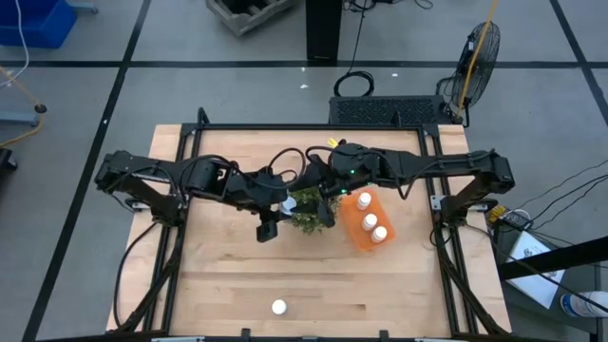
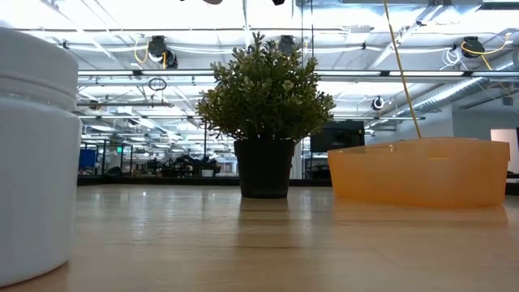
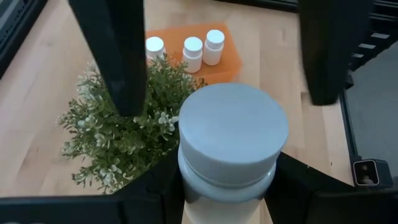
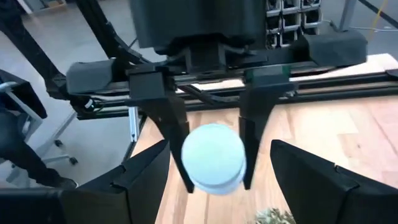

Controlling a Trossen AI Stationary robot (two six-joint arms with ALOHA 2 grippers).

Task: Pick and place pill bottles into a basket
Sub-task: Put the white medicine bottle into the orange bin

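Note:
My left gripper [image 1: 284,205] is shut on a white pill bottle [image 3: 231,146] held above the green bushy plant [image 1: 309,211] at the table's middle. My right gripper [image 1: 328,201] is open and faces it from the right; its fingers [image 3: 118,56] stand apart from the bottle, one on each side. The orange basket [image 1: 356,237] rests on the table right of the plant and holds three white bottles [image 1: 371,221]. Another white bottle [image 1: 278,307] stands near the table's near edge; it also shows in the low view [image 2: 32,154]. My left gripper pinches the bottle's body just below the cap [image 3: 205,190] between its two fingers, one on each side. In the right wrist view its fingers [image 4: 171,134] clamp the bottle's two sides [image 4: 214,158]. The bottle is lifted clear, above the plant.
The plant in its black pot [image 2: 263,166] stands between the held bottle and the table. The basket [image 2: 422,170] sits close to the plant's right. Bare wooden table [image 1: 228,275] lies toward the near edge. The two arms meet over the middle.

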